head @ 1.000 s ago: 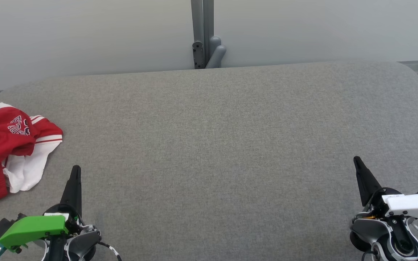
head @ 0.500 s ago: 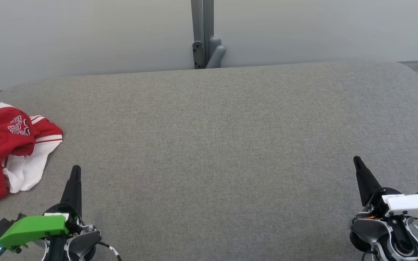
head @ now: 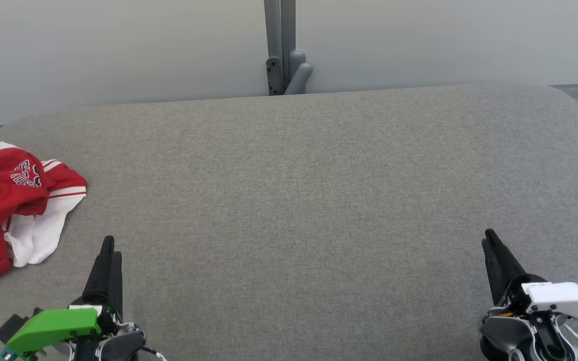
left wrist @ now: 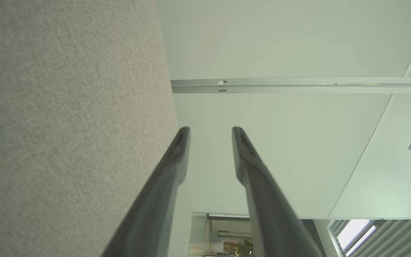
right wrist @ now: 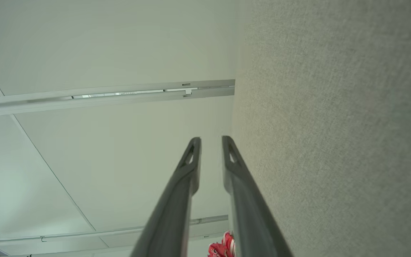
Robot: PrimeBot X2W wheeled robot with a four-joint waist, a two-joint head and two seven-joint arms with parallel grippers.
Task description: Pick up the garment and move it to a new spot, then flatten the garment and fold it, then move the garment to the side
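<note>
— How do we stand with the left gripper?

— Released. In the left wrist view our two dark fingers are clearly spread, with pale wall showing through the gap. Nothing lies between them, and the tips touch nothing; the grey table runs along one side of them.

— And the right gripper?

— Also parted, but more narrowly. In the right wrist view its fingers stand with only a slim gap at the tips, and we grasp nothing there either. They point along the tabletop.

— Where is the garment?

— Crumpled at the left edge of the table in the head view, red with white panels and striped trim, partly cut off by the picture's edge. It lies up and to the left of our left gripper, near it but apart. We also catch a scrap of its red in the bottom of the right wrist view.

— What has changed since a second ago?

— Both pairs of fingers were pressed together into a single point then; now each pair has come apart. Both grippers also sit slightly lower in the head view. The grey post behind the table is where it was, so the camera has not moved. The garment lies just as it did.
</note>
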